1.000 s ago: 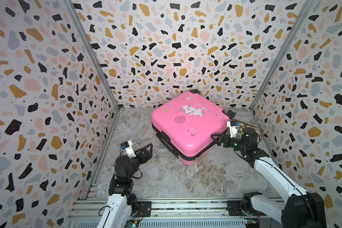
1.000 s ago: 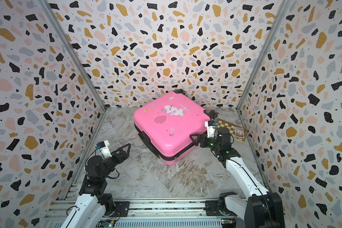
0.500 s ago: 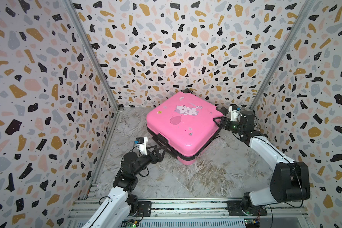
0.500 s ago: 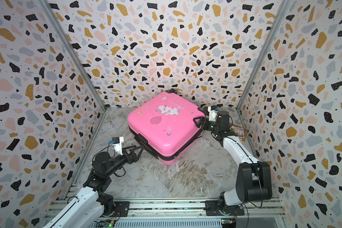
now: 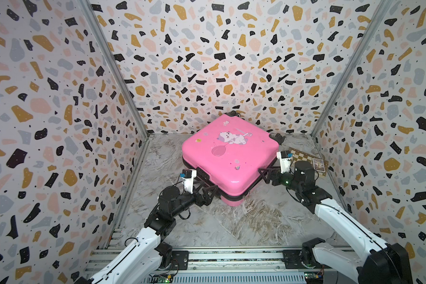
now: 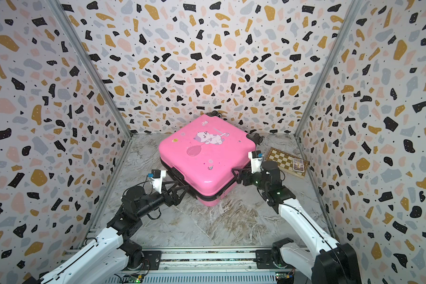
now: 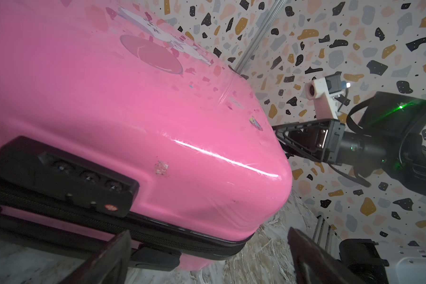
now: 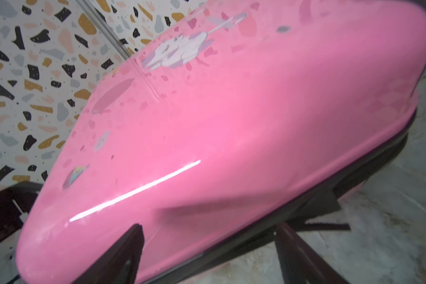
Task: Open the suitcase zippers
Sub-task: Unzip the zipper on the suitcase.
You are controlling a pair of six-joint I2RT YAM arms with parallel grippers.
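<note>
Both arms low and far forward — left pincer (image 5: 211, 189) and right pincer (image 5: 263, 175) each wide apart

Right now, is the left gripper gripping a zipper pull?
No: the left wrist view shows the left gripper wide open near the zippers of the suitcase, clamping nothing.

Your left arm (image 5: 138, 248) and right arm (image 5: 340, 218) have glossy white links joined by black cylindrical housings. The left gripper (image 5: 208, 189) and right gripper (image 5: 263, 175) are black, with skeletal triangular finger frames. A white camera mount (image 5: 188, 183) tops each wrist. In a top view a green light (image 5: 286, 182) glows right of centre, and a thin black cable (image 5: 189, 213) loops left of centre.
</note>
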